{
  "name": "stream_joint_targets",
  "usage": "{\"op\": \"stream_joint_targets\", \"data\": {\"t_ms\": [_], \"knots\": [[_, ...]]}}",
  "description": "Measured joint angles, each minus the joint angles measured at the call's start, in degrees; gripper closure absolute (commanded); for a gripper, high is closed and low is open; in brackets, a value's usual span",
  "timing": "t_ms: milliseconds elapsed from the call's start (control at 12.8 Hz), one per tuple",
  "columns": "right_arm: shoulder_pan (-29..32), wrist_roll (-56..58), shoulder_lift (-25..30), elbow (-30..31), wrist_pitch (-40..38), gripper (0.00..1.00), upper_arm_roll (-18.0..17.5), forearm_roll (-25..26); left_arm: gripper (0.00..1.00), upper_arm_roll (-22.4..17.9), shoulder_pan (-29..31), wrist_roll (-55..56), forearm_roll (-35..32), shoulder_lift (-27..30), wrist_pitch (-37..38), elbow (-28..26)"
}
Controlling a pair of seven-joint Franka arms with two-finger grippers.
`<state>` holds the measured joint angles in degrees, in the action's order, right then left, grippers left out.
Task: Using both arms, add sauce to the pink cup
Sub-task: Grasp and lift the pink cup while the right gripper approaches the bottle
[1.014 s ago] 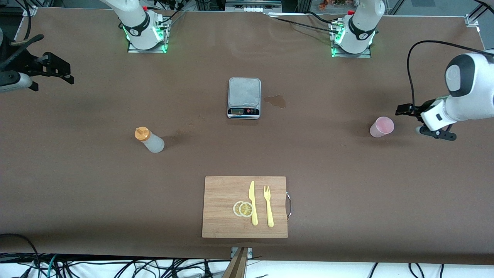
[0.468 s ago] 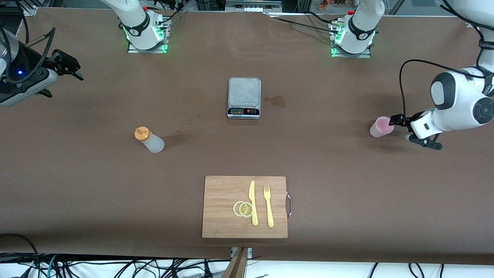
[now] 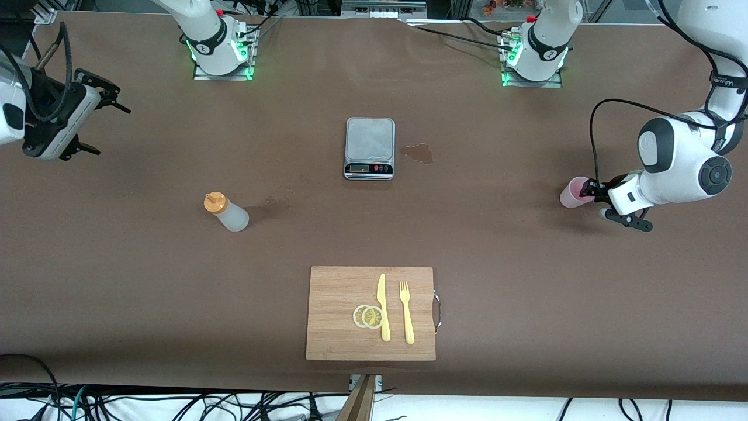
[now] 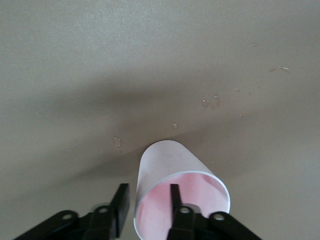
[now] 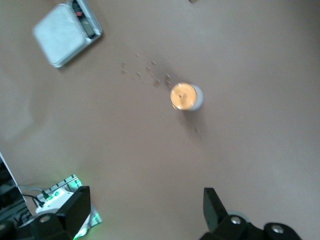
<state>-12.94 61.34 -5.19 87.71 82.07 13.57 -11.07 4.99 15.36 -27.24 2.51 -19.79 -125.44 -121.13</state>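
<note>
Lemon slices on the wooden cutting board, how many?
2. Both round yellow lemon slices lie overlapping on the wooden cutting board, beside the yellow plastic knife. None looks hidden.

Your left gripper sits low at the left arm's end of the table, its fingers at the rim of the upright pink cup. Your right gripper hangs over the table's right-arm end, fingers spread and well apart from the sauce bottle, which stands upright. Between both sets of fingers lie a scale and a cutting board.
</note>
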Motion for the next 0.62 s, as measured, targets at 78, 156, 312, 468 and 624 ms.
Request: {"op": "stream_joint_targets", "data": {"t_ms": [78,156,312,468,624], "knots": [[1.92,5.37,-1.49,0.16,0.94,0.0,0.1,-2.47,1.0,0.0,0.0,0.0,0.0,0.0,0.0,0.04],[3.6,9.65,-3.08,0.22,1.56,0.0,0.21,-4.33,1.0,0.03,0.0,0.0,0.0,0.0,0.06,0.23],[5.46,14.98,-5.87,0.24,2.3,0.0,0.27,-6.07,1.0,0.97,0.02,0.0,0.01,0.2,2.37,2.08],[5.53,19.13,-7.67,0.26,3.25,0.0,0.28,-8.03,1.0,4.02,-0.06,0.65,0.03,1.2,9.47,6.42],[6.09,24.34,-9.48,1.18,4.36,0.0,0.72,-11.74,1.0,8.53,-0.15,5.9,0.46,3.06,17.95,11.01]]}}
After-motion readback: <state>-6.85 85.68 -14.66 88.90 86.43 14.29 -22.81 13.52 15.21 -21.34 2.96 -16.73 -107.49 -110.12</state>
